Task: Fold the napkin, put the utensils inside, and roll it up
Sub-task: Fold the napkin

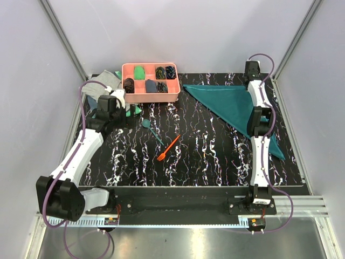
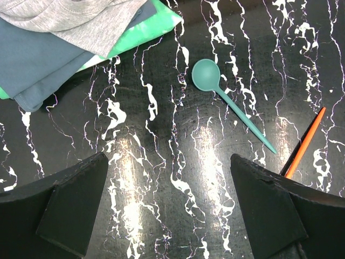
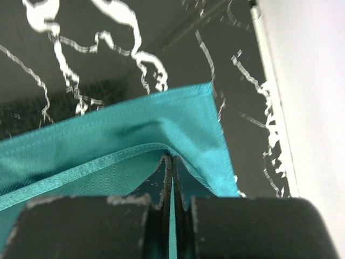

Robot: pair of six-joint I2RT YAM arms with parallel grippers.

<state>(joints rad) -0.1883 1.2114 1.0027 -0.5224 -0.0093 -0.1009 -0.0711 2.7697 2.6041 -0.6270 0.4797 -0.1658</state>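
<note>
From above, the napkin lies folded in a triangle at the far right. The spoon and fork lie in the middle. Left wrist: the left gripper gapes wide, holding nothing, near the spoon. Right wrist: the right gripper pinches the napkin's edge.

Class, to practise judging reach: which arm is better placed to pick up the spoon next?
Likely left: the left gripper, open, hovers close to the spoon; the right gripper is shut on a corner of the napkin.
</note>
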